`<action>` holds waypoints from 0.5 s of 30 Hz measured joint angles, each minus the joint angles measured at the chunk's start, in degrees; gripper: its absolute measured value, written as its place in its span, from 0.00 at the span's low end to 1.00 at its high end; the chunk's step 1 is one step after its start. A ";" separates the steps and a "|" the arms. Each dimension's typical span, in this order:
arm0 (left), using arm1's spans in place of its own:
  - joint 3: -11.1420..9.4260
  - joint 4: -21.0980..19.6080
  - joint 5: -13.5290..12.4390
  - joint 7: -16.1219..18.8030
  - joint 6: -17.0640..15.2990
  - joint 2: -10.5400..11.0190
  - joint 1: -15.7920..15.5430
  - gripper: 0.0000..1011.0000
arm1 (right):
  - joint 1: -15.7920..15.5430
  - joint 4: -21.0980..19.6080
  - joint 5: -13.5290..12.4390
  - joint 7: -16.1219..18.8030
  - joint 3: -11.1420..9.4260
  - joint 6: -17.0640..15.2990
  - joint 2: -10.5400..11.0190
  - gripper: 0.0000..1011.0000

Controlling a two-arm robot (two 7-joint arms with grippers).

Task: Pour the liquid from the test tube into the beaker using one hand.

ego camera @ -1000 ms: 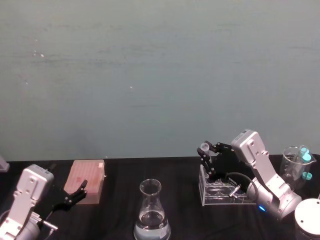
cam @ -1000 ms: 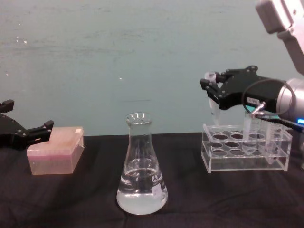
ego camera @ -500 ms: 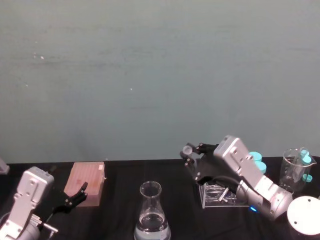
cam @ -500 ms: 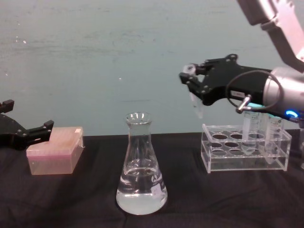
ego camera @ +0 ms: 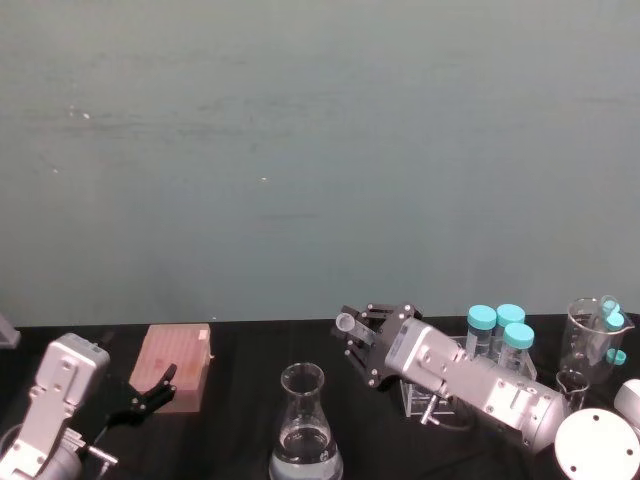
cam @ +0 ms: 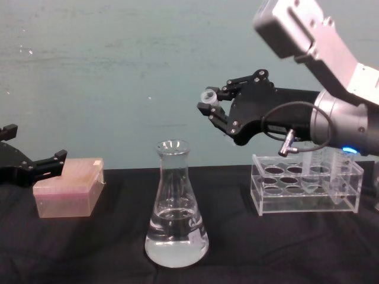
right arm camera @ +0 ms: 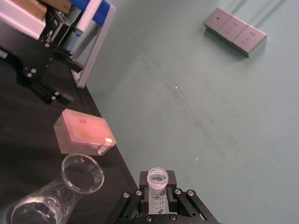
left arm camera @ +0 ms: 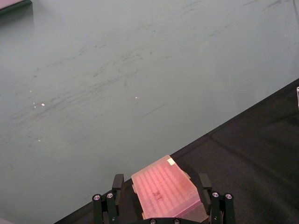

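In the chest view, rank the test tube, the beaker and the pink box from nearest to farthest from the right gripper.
1. test tube, held in the right gripper.
2. beaker, below it, to its left.
3. pink box, far left.

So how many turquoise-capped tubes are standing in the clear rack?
3, clustered in the rack: left tube, back tube, front tube. The right arm may hide more.
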State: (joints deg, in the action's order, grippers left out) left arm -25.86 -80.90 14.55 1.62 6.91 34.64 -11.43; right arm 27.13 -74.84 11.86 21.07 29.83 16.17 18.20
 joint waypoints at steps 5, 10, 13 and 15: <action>0.00 0.00 0.00 0.00 0.00 0.00 0.00 0.99 | 0.17 -0.19 3.83 -1.70 1.28 1.08 0.43 0.21; 0.00 0.00 0.00 0.00 0.00 0.00 0.00 0.99 | 0.59 -0.16 6.80 -3.00 2.17 2.05 0.67 0.21; 0.00 0.00 0.00 0.00 0.00 0.00 0.00 0.99 | 0.92 -0.05 8.66 -3.76 2.75 2.67 0.81 0.21; 0.00 0.00 0.00 0.00 0.00 0.00 0.00 0.99 | 1.16 0.03 9.85 -4.29 3.13 3.07 0.85 0.21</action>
State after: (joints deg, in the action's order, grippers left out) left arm -25.86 -80.90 14.55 1.62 6.91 34.65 -11.43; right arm 28.29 -74.81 21.71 16.78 32.96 19.24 19.05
